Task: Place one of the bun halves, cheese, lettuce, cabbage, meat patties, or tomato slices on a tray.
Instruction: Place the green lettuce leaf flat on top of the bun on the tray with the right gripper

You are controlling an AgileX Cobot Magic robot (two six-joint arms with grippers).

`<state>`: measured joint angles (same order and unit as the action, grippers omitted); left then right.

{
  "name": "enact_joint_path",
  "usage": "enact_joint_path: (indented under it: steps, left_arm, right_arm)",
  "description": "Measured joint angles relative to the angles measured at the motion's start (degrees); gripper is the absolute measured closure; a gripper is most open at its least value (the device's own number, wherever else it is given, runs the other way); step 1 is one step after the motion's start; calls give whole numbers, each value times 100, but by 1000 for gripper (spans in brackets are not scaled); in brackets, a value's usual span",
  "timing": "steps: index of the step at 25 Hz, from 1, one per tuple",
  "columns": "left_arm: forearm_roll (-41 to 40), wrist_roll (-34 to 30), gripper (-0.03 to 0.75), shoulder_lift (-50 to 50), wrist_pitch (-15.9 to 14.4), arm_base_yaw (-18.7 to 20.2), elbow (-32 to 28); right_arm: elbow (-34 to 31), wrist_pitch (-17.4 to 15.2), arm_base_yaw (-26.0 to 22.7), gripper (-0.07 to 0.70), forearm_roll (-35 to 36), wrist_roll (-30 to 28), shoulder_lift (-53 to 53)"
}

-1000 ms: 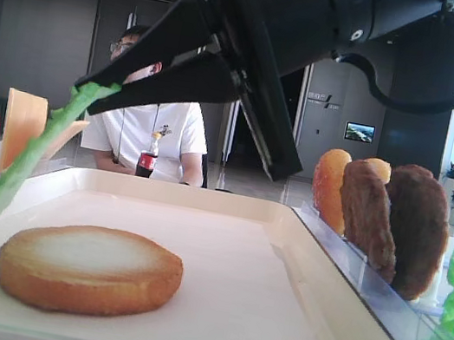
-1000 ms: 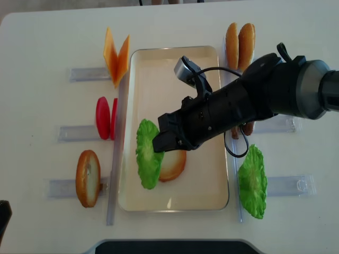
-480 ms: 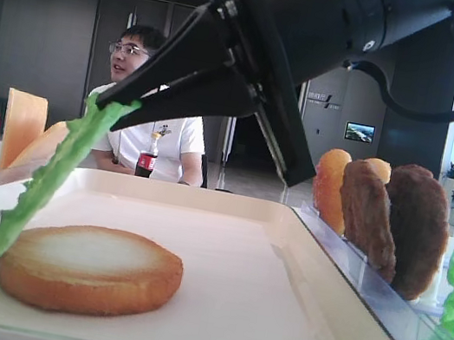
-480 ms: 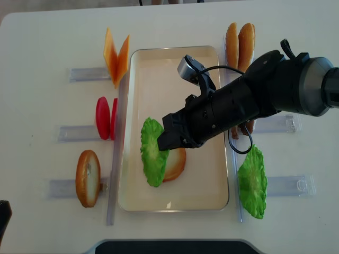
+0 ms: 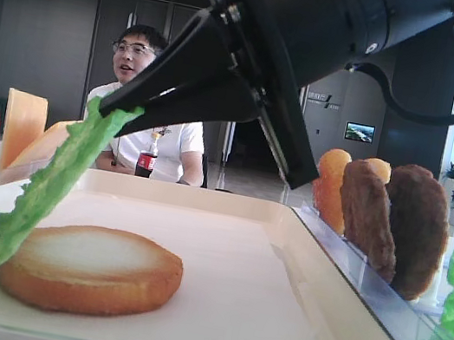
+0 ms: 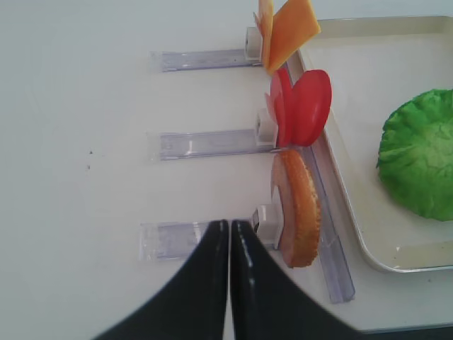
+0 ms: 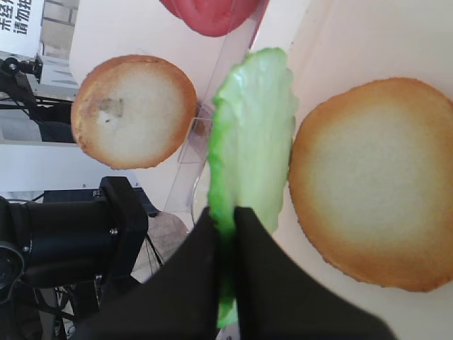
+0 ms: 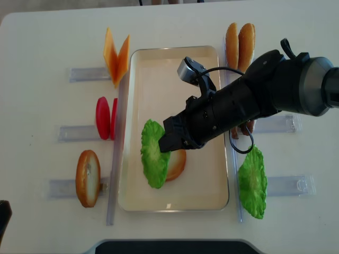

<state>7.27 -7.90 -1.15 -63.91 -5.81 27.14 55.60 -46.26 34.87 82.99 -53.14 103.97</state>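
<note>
So the right gripper (image 8: pixel 168 142) is pinched shut on the edge of a lettuce (image 8: pixel 154 153) leaf, jaws closed tight with just the thin green edge squeezed between them. The leaf hangs tilted down from the fingertips (image 7: pixel 244 241), and its lower end sits against the bun half (image 5: pixel 90 268) lying flat on the tray (image 8: pixel 207 186), at the bun's 9 o'clock side in the overhead view. From the low camera the leaf leans on the bun's left edge.

Left gripper (image 6: pixel 228 237) is closed on nothing, over the bare table (image 6: pixel 85 142) off the tray's left side, above and well to the left of a bun standing on edge (image 6: pixel 297 209) in a clear rack (image 6: pixel 177 237).

Around the tray: tomato slices (image 8: pixel 106 118) at 9 o'clock, cheese (image 8: pixel 116 56) at about 10, meat patties (image 5: pixel 394 221) and more buns (image 8: pixel 239 39) on the right, second lettuce leaf (image 8: pixel 252 181) at roughly 4.
</note>
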Motion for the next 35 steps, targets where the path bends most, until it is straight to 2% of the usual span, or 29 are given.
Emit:
enact_joint_path:
  steps: [11,29,35]
  left_arm:
    - [0,0,715,0,0,0,0]
    - [0,0,715,0,0,0,0]
    - [0,0,715,0,0,0,0]
  right_arm:
    - [0,43,-192,588,-142,-11,0]
    - [0,207,-194,588,-592,-5,0]
    - [0,225,-194,554,-608,0,0]
